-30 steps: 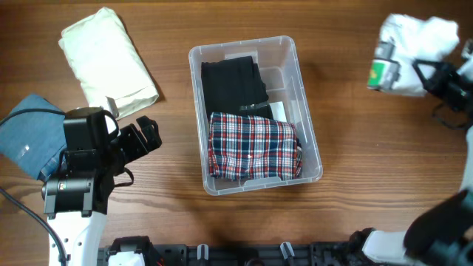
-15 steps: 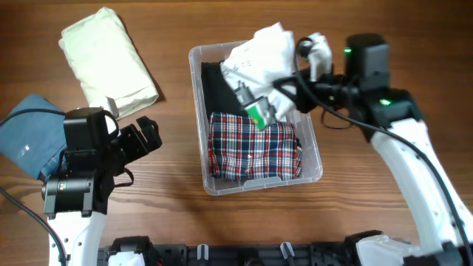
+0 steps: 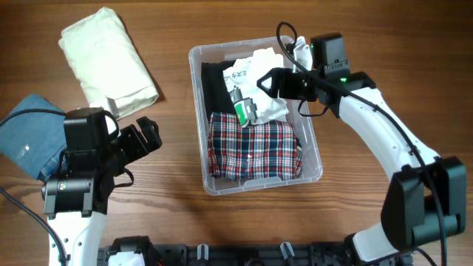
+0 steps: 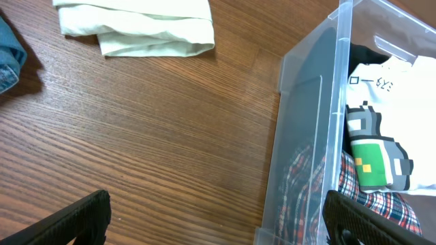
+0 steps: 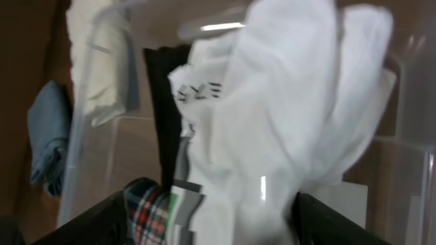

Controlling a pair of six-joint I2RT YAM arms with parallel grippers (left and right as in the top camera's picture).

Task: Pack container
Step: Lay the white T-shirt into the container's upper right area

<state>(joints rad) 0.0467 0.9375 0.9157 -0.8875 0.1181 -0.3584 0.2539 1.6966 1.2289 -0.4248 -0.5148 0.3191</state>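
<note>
The worktop point(image 3: 347, 222) is brown wood with a long grain running from left to right, matt and evenly lit. A black rail point(image 3: 244, 255) runs along its near edge. The container point(image 3: 198, 140), a clear plastic bin with a rim, stands at the middle of the worktop with its long sides running from the far edge to the near edge. Inside it, a red, white and blue plaid cloth point(image 3: 253, 148) fills the near half and a black garment point(image 3: 214, 85) lies flat in the far half. The right hand point(image 3: 273, 83) reaches in over the far right part of the bin, letting go of a bunched white shirt point(image 3: 255, 70) with black lettering and a green print. The shirt hangs over the black garment and its lower end touches the plaid cloth. In the right wrist view the white fabric fills the gap between the two dark fingers point(image 5: 102, 218). The left hand point(image 3: 148, 137) hangs over bare wood to the left of the bin, apart from it, with its fingers spread wide and nothing between them. A folded cream cloth point(image 3: 107, 59) lies towards the far left corner. A blue denim piece point(image 3: 26, 140) lies at the left edge, partly under the left arm.
</note>
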